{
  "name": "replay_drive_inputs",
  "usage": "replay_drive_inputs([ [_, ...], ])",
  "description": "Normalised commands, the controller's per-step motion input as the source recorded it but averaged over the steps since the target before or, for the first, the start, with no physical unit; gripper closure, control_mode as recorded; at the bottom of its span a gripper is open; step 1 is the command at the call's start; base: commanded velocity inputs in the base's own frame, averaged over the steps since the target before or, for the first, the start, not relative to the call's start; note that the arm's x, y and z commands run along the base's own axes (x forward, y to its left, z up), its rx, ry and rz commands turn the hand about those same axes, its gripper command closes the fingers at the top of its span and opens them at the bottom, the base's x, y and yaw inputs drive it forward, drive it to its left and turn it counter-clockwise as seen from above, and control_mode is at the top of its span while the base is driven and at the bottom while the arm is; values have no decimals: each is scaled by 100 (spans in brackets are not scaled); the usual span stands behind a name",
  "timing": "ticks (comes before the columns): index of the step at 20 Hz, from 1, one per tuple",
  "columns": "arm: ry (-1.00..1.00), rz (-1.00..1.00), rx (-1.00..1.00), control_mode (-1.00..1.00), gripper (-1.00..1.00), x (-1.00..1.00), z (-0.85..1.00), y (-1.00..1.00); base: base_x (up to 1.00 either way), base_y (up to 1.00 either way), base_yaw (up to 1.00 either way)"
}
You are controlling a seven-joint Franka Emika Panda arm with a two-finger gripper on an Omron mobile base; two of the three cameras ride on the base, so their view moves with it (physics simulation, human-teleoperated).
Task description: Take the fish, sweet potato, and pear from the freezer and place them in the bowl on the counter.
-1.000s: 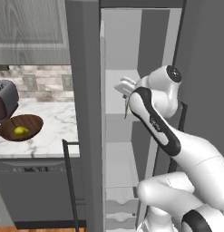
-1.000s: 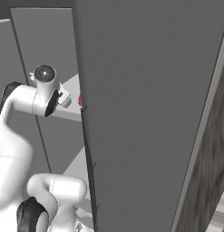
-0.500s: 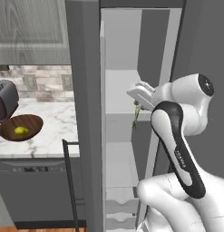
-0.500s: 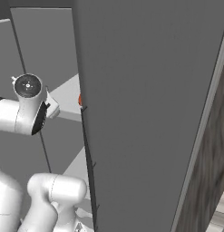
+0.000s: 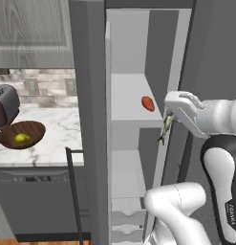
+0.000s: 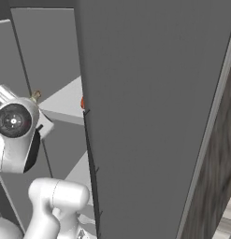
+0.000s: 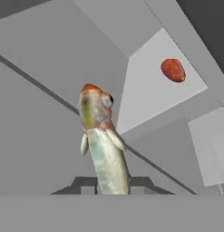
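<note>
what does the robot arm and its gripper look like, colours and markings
The arm is glossy white with rounded, tube-like links and dark grey to black bands at the joints. Small grey lettering runs along the dark band low on the right in the left base view. In the right base view a round dark cap with a pale centre closes one joint. The gripper has a white body and small dark finger tips.

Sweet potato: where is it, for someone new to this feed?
Find the tall dark grey freezer right of the marble counter. On its white top shelf lies the sweet potato, an orange-red oval, unlike the slender grey-green fish in the gripper.
</note>
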Motion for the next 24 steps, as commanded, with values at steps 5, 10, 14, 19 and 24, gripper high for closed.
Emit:
replay_drive_inputs([
  [5,-5,0,12,-100,100,-92,60,-33,0,0,0],
  [10,0,0,7,-100,100,-88,33,-17,0,0,0],
  [14,-2,0,0,-100,100,-55,4,-8,0,0,0],
  [19,-27,0,0,-100,100,-23,-7,-2,0,0,0],
  [24,-51,0,0,-100,100,0,-1,0,0,0,0],
])
